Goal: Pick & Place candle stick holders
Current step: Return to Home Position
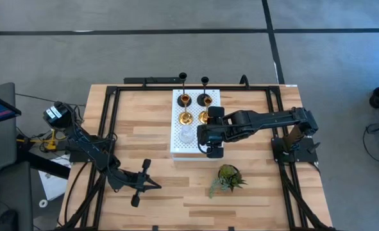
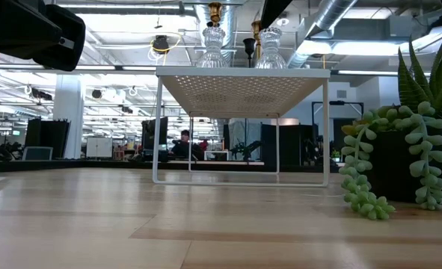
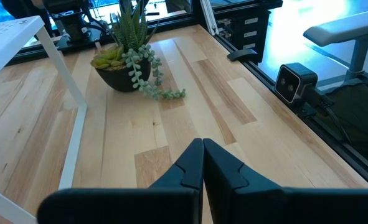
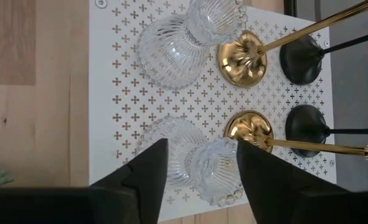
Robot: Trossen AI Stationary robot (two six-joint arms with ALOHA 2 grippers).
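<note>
Six candle stick holders stand on their round bases on the white perforated board (image 4: 121, 106): two clear glass (image 4: 171, 50) (image 4: 212, 171), two gold (image 4: 241, 59) (image 4: 249, 127), two black (image 4: 302, 59) (image 4: 307, 127). My right gripper (image 4: 202, 177) hangs open above the board's near right corner (image 1: 211, 149), slanting down, one finger on each side of the upper cup of the nearer glass holder. My left gripper (image 3: 202, 155) is shut and empty, low over the table's near left (image 1: 156, 186). My right gripper's fingers flank the nearer glass holder's upper cup (image 4: 216, 163). A gap shows beside one finger (image 4: 149, 180). The other finger (image 4: 264, 180) lines up with the cup's rim, and I cannot tell whether it touches. The holder stands upright on the board.
The board is a raised shelf on thin white legs (image 2: 243, 72), with the glass holders (image 2: 212, 45) on top. A small green plant in a dark pot (image 1: 227, 176) sits on the table in front of the board's right corner. Bare wood lies near and left.
</note>
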